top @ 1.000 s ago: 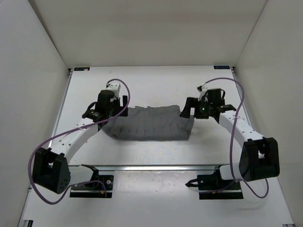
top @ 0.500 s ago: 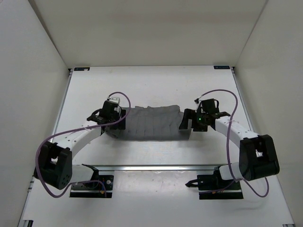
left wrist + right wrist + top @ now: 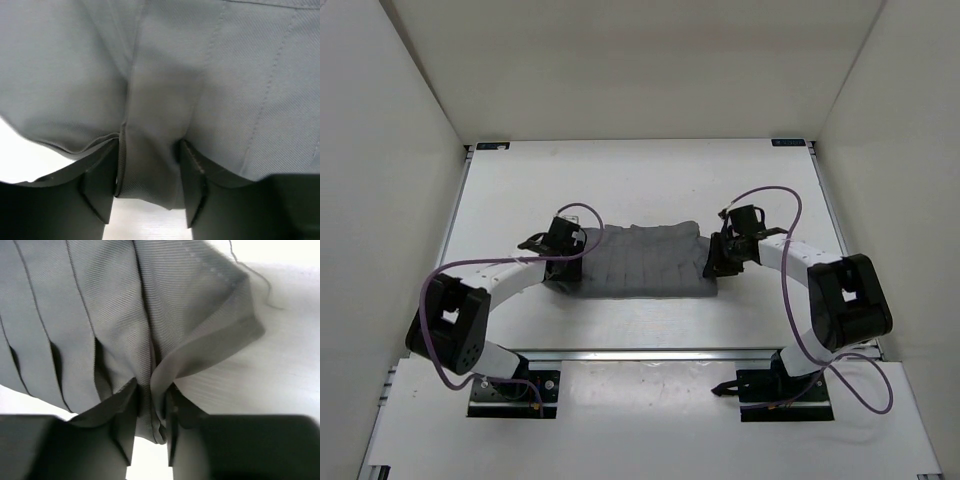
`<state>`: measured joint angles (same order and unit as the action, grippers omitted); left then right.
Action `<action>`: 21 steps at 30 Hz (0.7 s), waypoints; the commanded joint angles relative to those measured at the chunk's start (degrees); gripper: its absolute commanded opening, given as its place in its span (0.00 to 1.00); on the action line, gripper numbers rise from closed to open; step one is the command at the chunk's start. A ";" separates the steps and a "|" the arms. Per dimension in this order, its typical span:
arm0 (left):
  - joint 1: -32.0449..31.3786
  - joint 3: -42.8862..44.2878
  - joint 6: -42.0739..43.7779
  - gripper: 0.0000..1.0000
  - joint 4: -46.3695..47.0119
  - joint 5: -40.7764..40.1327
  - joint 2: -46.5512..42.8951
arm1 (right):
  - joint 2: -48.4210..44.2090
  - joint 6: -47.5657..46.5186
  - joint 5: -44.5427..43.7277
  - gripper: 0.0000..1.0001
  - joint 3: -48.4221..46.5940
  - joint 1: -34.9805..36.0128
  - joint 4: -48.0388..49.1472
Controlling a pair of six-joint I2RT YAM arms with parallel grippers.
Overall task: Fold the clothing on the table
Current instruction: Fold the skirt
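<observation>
At the nine o'clock end of the clothing point(image 3: 640, 262), our left gripper point(image 3: 150, 186) had its jaws still about half open, closing around a broad fold of the grey fabric but not yet gripping it. The garment lay creased lengthwise near the middle of the table point(image 3: 650, 175), stretched between the two grippers. At its three o'clock end, our right gripper point(image 3: 151, 422) pinched a narrower, bunched ridge of cloth just inside the hemmed corner, with its jaws nearly together. We judged this to be the grasp ahead of the first fold. To do it well, we would want both pinches firm before any lift, since the left one had yet to close on its thicker wad and looked likelier to slip. Then we would raise both ends evenly, only enough to clear the surface. We would carry them at a matched pace toward twelve or six o'clock, keep the cloth taut so the pleats lay flat, and set the edge down square.
</observation>
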<state>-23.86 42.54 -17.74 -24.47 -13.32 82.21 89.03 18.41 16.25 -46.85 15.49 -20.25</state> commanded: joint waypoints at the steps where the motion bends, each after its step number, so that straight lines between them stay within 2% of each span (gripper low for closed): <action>1: -0.75 0.61 -1.07 0.57 1.70 1.63 1.89 | 0.17 0.92 -0.26 0.20 -0.35 -0.54 2.84; 3: -1.54 1.05 -1.25 0.45 2.23 2.77 3.21 | -0.26 2.06 1.33 0.03 0.00 -2.04 3.55; 4: -2.15 1.40 -1.68 0.43 2.58 2.86 4.00 | -0.26 1.89 0.89 0.00 0.27 -2.39 3.55; 8: -4.61 2.89 -1.86 0.32 4.34 5.23 6.99 | -2.10 -0.04 -1.13 0.00 -1.49 -4.14 1.10; 16: -10.59 13.08 -3.18 0.32 6.09 11.73 16.30 | -7.20 -3.91 -1.49 0.00 -7.55 -8.54 -4.87; 21: -13.41 19.15 -4.23 0.30 6.19 14.64 21.49 | -6.95 -4.88 -0.08 0.00 -16.94 -4.51 -7.17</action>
<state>-35.53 59.13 -20.51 -18.48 -3.49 101.56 83.68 14.96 14.79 -58.22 8.01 -27.18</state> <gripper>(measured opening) 0.300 0.050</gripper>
